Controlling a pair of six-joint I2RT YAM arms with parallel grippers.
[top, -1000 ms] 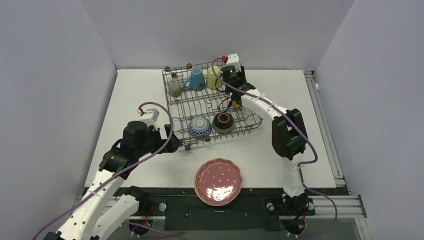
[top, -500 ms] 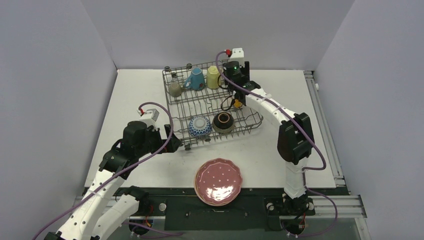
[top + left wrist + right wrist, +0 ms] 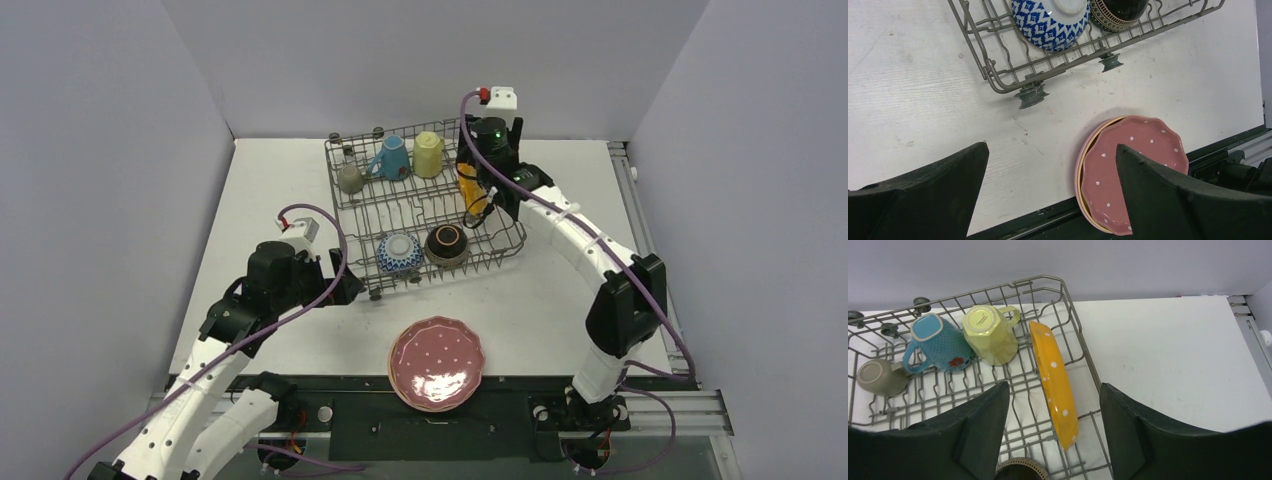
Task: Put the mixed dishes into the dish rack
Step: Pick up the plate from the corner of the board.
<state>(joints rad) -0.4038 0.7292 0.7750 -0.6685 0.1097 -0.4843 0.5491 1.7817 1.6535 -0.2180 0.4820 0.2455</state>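
Observation:
The dish rack holds a grey mug, a blue mug, a pale-yellow mug, a blue-white bowl and a dark brown bowl. An orange dotted plate stands on edge between tines at the rack's right side. My right gripper is open just above it, one jaw on each side, not touching. A dark pink plate tops a stack at the table's front edge, with yellow and light pink rims under it. My left gripper is open and empty, left of the stack.
The rack's small wheels rest on the white table. Grey walls close in the back and sides. A black rail runs along the table's front edge, right under the plate stack.
My right arm has moved up over the rack. The orange plate now shows standing free in the tines. The left arm has not moved.

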